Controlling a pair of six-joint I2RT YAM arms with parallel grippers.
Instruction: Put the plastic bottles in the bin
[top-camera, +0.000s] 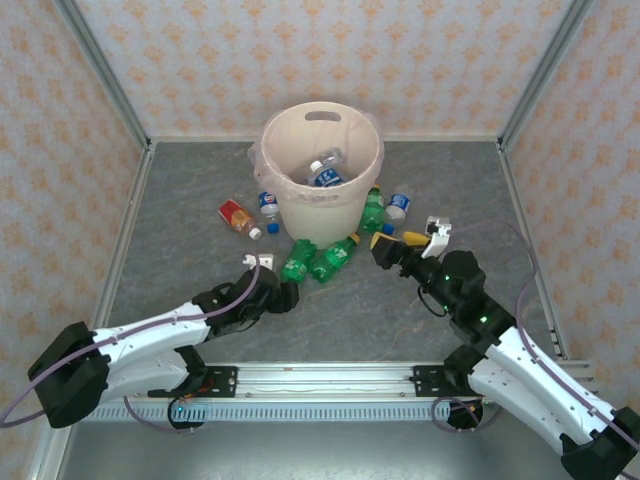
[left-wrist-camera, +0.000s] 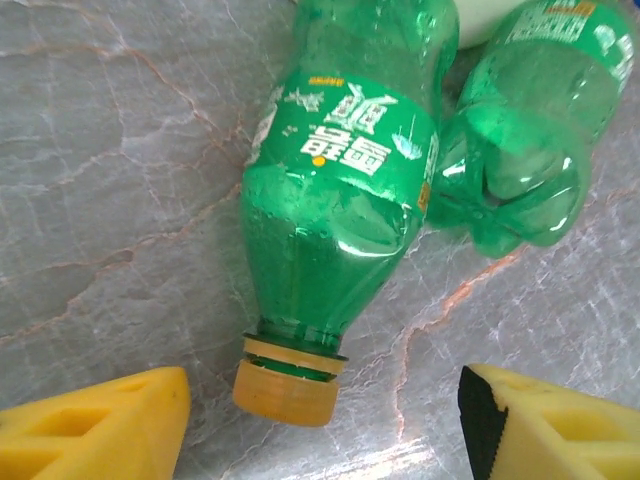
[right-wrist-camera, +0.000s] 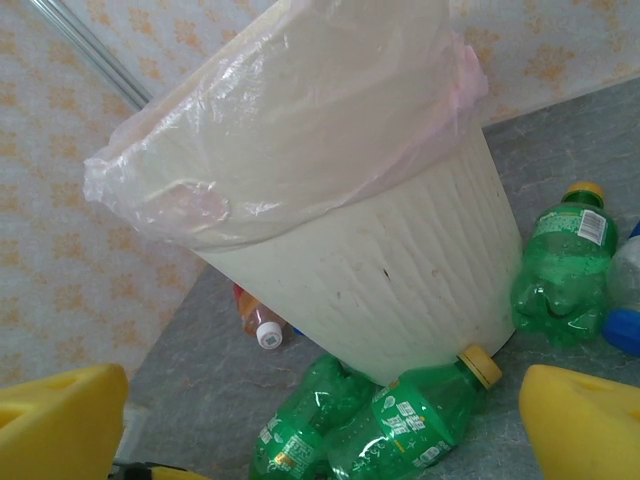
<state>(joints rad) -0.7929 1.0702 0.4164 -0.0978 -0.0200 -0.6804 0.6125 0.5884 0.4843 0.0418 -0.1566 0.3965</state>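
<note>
The cream bin stands at mid-table with a clear blue-labelled bottle inside. Two green bottles lie at its front. My left gripper is open just before the left one. In the left wrist view that green bottle points its yellow cap into the gap between my fingers, untouched. My right gripper is open and holds nothing, facing the bin and its liner.
An orange-red bottle and a blue-labelled one lie left of the bin. A green bottle and a clear one lie to its right. Patterned walls and metal posts close the table in.
</note>
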